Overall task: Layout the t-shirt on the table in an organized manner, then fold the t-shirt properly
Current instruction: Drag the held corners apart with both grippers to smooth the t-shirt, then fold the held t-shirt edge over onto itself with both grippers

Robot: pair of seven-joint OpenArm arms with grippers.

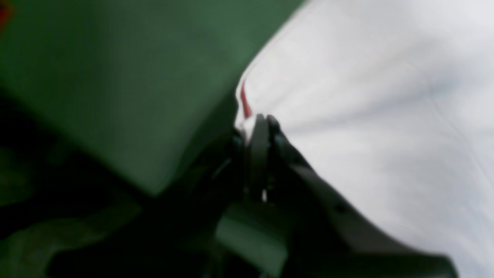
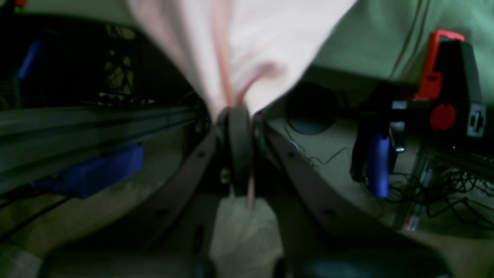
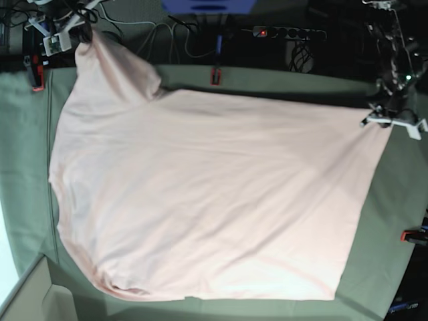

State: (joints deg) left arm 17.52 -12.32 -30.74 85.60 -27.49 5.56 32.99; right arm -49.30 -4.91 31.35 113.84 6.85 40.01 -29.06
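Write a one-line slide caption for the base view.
Both grippers, left and right, hold far corners of the pink t-shirt, spread plain side up over the table.

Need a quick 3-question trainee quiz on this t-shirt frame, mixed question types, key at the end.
1. True or false: the left gripper is shut on an edge of the t-shirt.
2. In the base view, where is the shirt corner pinched by the right gripper? A) top left, beyond the table's far edge B) bottom right C) centre of the table
3. Fill in: the shirt side facing up is plain ____ with no lettering showing.

Key: 1 true; 2 A; 3 pink.
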